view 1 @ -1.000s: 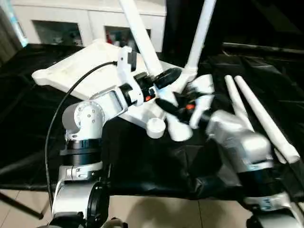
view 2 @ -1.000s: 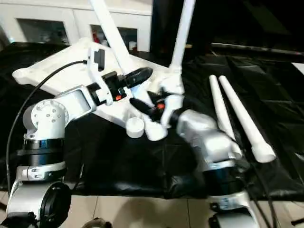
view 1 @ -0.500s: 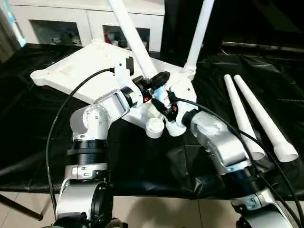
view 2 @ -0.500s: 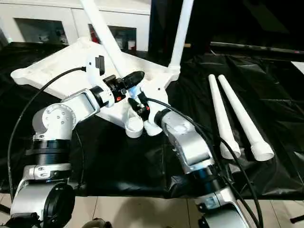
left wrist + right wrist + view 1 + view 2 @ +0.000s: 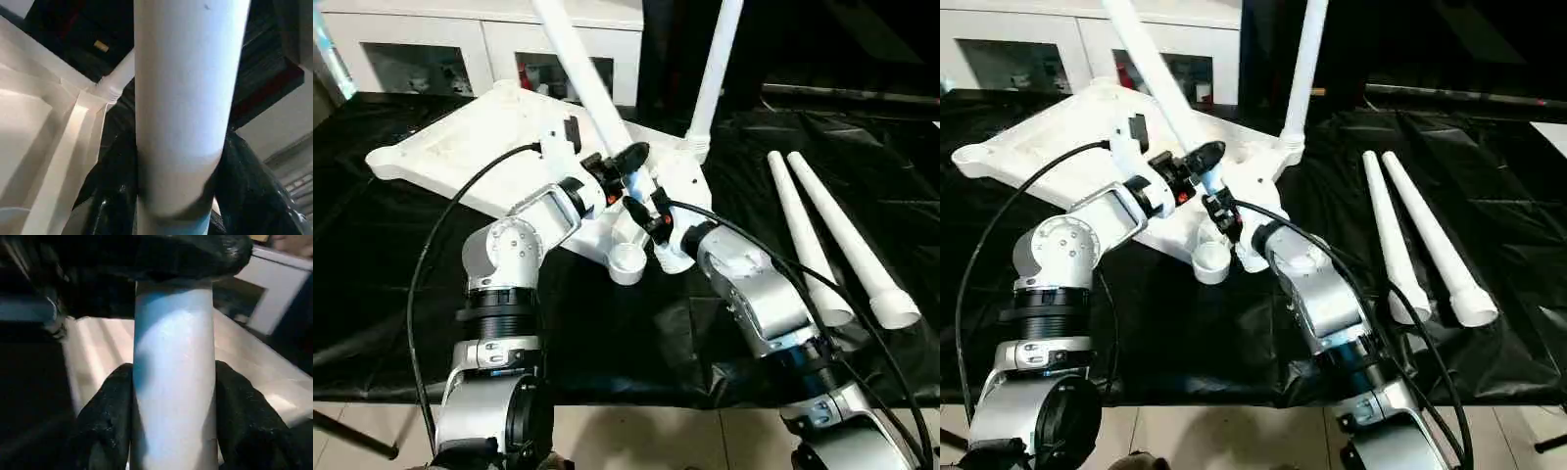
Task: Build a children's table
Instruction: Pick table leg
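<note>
The white table top (image 5: 480,147) lies upside down on the black-draped counter (image 5: 372,255), ribbed underside up, and everything else sits around it. One leg stands in its sockets: a slanted leg (image 5: 570,54) is held in the air at the near corner, and an upright leg (image 5: 713,73) stands in the corner behind it. An open round socket (image 5: 626,262) at the top's nearest edge faces up, just beside the slanted leg's lower end. Both tools meet near that end. The left tool (image 5: 628,164) is clamped around the slanted leg, its black fingers (image 5: 115,205) pressed on either side of the tube. The right tool (image 5: 644,208) grips the same leg just below, with its fingers (image 5: 105,421) tight against both sides of the tube. Two loose legs (image 5: 832,240) lie side by side on the counter well to the right of the top. Behind the top stands a white cabinet (image 5: 440,44) with glass doors.
</note>
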Controlling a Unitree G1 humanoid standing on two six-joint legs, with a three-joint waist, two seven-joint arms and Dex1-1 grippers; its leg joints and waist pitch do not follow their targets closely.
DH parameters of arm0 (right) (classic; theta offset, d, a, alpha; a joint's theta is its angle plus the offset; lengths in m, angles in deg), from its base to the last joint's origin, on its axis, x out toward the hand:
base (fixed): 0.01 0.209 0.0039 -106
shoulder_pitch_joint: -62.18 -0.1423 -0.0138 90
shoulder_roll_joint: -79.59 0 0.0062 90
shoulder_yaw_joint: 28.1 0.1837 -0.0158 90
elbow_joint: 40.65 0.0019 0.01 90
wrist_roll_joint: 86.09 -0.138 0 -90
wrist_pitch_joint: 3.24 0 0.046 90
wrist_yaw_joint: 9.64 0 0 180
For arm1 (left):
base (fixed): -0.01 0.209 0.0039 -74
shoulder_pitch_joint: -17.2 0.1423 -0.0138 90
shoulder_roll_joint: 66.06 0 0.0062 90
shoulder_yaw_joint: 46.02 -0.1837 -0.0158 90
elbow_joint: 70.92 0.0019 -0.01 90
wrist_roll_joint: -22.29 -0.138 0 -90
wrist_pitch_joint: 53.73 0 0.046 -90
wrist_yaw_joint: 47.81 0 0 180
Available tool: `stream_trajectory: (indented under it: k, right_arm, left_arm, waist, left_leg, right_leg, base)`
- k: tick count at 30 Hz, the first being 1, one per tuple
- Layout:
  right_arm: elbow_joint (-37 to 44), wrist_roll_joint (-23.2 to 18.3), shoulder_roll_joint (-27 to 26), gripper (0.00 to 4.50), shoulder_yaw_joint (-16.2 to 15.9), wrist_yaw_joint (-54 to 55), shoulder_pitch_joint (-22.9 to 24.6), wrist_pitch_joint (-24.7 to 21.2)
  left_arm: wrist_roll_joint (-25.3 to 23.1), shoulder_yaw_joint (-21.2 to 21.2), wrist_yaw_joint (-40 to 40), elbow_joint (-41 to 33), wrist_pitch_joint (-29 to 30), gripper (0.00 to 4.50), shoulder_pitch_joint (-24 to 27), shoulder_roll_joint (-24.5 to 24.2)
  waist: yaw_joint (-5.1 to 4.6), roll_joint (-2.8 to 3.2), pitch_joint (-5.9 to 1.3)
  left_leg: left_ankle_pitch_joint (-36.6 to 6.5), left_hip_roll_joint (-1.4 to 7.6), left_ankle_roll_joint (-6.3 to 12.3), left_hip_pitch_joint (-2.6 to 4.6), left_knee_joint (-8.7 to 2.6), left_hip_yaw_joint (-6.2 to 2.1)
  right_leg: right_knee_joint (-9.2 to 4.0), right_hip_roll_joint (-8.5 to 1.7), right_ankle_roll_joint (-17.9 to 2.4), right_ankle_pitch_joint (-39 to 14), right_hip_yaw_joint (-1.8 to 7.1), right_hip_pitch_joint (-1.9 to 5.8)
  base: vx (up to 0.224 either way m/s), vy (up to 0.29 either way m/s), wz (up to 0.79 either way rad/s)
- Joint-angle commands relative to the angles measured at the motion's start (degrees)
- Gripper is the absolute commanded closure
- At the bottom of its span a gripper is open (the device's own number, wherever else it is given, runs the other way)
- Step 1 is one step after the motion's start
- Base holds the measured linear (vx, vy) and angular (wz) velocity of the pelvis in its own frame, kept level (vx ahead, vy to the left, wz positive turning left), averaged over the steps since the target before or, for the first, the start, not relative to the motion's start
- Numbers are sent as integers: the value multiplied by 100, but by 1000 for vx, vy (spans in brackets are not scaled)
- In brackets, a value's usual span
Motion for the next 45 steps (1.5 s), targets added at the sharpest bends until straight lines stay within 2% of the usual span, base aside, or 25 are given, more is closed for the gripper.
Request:
stream_trajectory:
  k: [1, 2, 3, 4, 5, 6, 7, 8, 9, 10, 12, 13, 17, 19, 22, 23, 25, 26, 28, 29, 34, 37, 41, 43, 45]
  right_arm:
    - [212, -414, 6, 186, 21, -487, 3, -148]
    - [337, -639, 125, 186, 110, -779, 28, -377]
    - [369, -693, 163, 155, 130, -853, 34, -433]
    - [464, -856, 275, 148, 191, -1077, 52, -602]
    - [493, -908, 324, 145, 206, -1162, 56, -651]
    - [600, -1100, 518, 137, 262, -1481, 72, -845]
    - [708, -1305, 760, 137, 315, -1849, 83, -1082]
    - [708, -1305, 760, 131, 315, -1849, 83, -1082]
    - [765, -1538, 1014, 131, 394, -2218, 76, -1356]
    - [804, -1868, 1397, 131, 526, -2755, 52, -1708]
    - [791, -2085, 1630, 131, 628, -3062, 7, -1987]
    - [783, -2111, 1655, 131, 642, -3094, -4, -2029]
    - [684, -2255, 1872, 131, 589, -3441, -72, -2282]
    - [691, -2310, 1890, 131, 561, -3482, -83, -2370]
    - [715, -2403, 1909, 167, 519, -3563, -78, -2492]
    - [730, -2429, 1897, 169, 507, -3589, -69, -2536]
    - [744, -2464, 1863, 183, 491, -3609, -56, -2586]
    - [751, -2483, 1846, 201, 487, -3620, -50, -2604]
    - [767, -2508, 1826, 204, 458, -3636, -34, -2629]
    - [774, -2523, 1816, 224, 448, -3649, -24, -2639]
    - [795, -2613, 1776, 251, 472, -3678, -1, -2674]
    - [796, -2693, 1780, 257, 478, -3707, 9, -2737]
    - [708, -2582, 1745, 259, 486, -3543, -1, -2680]
    - [625, -2414, 1670, 259, 494, -3310, -27, -2559]
    - [501, -2186, 1554, 259, 500, -2957, -70, -2379]
  left_arm:
    - [-34, -141, 193, -38, -196, 264, -141, -103]
    - [-112, -327, 507, -77, -224, 264, -124, -283]
    - [-121, -364, 575, -86, -221, 264, -121, -322]
    - [-150, -476, 785, -116, -212, 264, -114, -439]
    - [-152, -509, 856, -125, -198, 264, -113, -479]
    - [-144, -635, 1141, -164, -135, 264, -113, -638]
    - [-92, -774, 1488, -211, -45, 264, -118, -832]
    - [-92, -774, 1488, -211, -45, 264, -118, -832]
    - [-26, -878, 1834, -247, 29, 264, -137, -1025]
    - [173, -974, 2399, -330, 177, 264, -176, -1297]
    - [367, -1060, 2863, -453, 308, 264, -189, -1497]
    - [401, -1075, 2937, -477, 329, 264, -190, -1527]
    - [1148, -1204, 3964, -1224, 722, 264, -49, -1780]
    - [1224, -1180, 4036, -1267, 732, 264, -73, -1775]
    - [1299, -1158, 4068, -1255, 736, 264, -124, -1742]
    - [1335, -1151, 4078, -1251, 754, 264, -136, -1734]
    - [1373, -1145, 4098, -1271, 793, 264, -140, -1716]
    - [1384, -1141, 4096, -1273, 810, 264, -140, -1701]
    - [1373, -1141, 4074, -1250, 821, 264, -144, -1665]
    - [1364, -1134, 4041, -1218, 809, 264, -149, -1641]
    - [1282, -1145, 3950, -1099, 734, 264, -143, -1606]
    - [1276, -1149, 3968, -1099, 721, 264, -113, -1614]
    - [1123, -1114, 3787, -1043, 595, 264, -92, -1567]
    - [1064, -977, 3420, -833, 661, 208, -168, -1459]
    - [911, -873, 3005, -619, 645, 194, -237, -1385]
  waist:
    - [9, 1, -450]
    - [1, -31, -452]
    - [11, -33, -444]
    - [32, -4, -457]
    - [32, -4, -457]
    - [34, -13, -451]
    - [54, -12, -458]
    - [46, -5, -449]
    - [49, -39, -443]
    - [72, -30, -459]
    - [84, -17, -444]
    - [85, -23, -447]
    - [76, -39, -447]
    - [86, -31, -427]
    - [92, -36, -431]
    - [97, -56, -431]
    - [122, -38, -439]
    - [127, -39, -443]
    - [139, -41, -448]
    - [142, -42, -449]
    - [148, -49, -449]
    - [149, -52, -454]
    - [149, -65, -455]
    - [146, -71, -450]
    - [139, -68, -456]
  left_leg:
    - [-989, 264, 47, 153, -379, -153]
    - [-955, 269, 58, 150, -378, -149]
    - [-939, 256, 84, 152, -380, -151]
    - [-860, 270, 115, 164, -373, -150]
    - [-860, 270, 115, 164, -373, -150]
    - [-822, 268, 110, 151, -373, -145]
    - [-806, 271, 134, 170, -368, -148]
    - [-816, 279, 120, 162, -368, -143]
    - [-827, 269, 79, 165, -370, -139]
    - [-802, 270, 119, 174, -361, -143]
    - [-818, 271, 91, 173, -354, -129]
    - [-797, 274, 80, 169, -354, -129]
    - [-789, 283, 53, 159, -348, -124]
    - [-878, 277, 15, 168, -351, -122]
    - [-969, 278, -72, 182, -355, -125]
    - [-975, 279, -71, 182, -355, -124]
    - [-915, 280, -85, 179, -354, -129]
    - [-892, 278, -85, 178, -352, -127]
    - [-853, 275, -84, 170, -349, -128]
    - [-845, 275, -83, 171, -349, -127]
    - [-838, 268, -77, 162, -346, -126]
    - [-809, 270, -70, 163, -345, -128]
    - [-784, 274, -71, 162, -344, -127]
    - [-787, 263, -72, 161, -340, -122]
    - [-782, 257, -145, 159, -335, -123]
  right_leg:
    - [-410, -438, -1004, -587, 261, 295]
    - [-404, -434, -1012, -555, 261, 296]
    - [-410, -425, -992, -578, 259, 305]
    - [-391, -440, -993, -540, 265, 301]
    - [-391, -440, -993, -540, 265, 301]
    - [-388, -445, -1044, -498, 264, 310]
    - [-382, -441, -1043, -517, 261, 315]
    - [-378, -442, -1073, -520, 266, 299]
    - [-400, -441, -1099, -572, 257, 324]
    - [-377, -453, -1105, -615, 265, 332]
    - [-388, -456, -1178, -686, 264, 304]
    - [-379, -458, -1202, -676, 264, 308]
    - [-357, -468, -1314, -701, 253, 300]
    - [-388, -465, -1275, -952, 255, 287]
    - [-404, -464, -1190, -1159, 259, 279]
    - [-410, -468, -1173, -1187, 259, 279]
    - [-400, -465, -1146, -1154, 258, 275]
    - [-395, -463, -1150, -1109, 257, 277]
    - [-388, -465, -1152, -1027, 257, 280]
    - [-389, -466, -1153, -1012, 258, 281]
    - [-391, -466, -1135, -1001, 258, 288]
    - [-391, -465, -1120, -1017, 256, 290]
    - [-386, -467, -1125, -999, 253, 289]
    - [-392, -465, -1125, -1018, 251, 283]
    - [-395, -466, -1111, -1043, 250, 265]
  base:
    - [0, 0, 0]
    - [0, 0, 0]
    - [0, 0, 0]
    - [0, 0, 0]
    - [0, 0, 0]
    - [0, 0, 0]
    - [0, 0, 0]
    - [0, 0, 0]
    - [0, 0, 0]
    - [0, 0, 0]
    - [0, 0, 0]
    - [0, 0, 0]
    - [0, 0, 0]
    - [0, 0, 0]
    - [0, 0, 0]
    - [0, 0, 0]
    - [0, 0, 0]
    - [0, 0, 0]
    - [0, 0, 0]
    - [0, 0, 0]
    - [0, 0, 0]
    - [0, 0, 0]
    - [0, 0, 0]
    - [0, 0, 0]
    - [0, 0, 0]
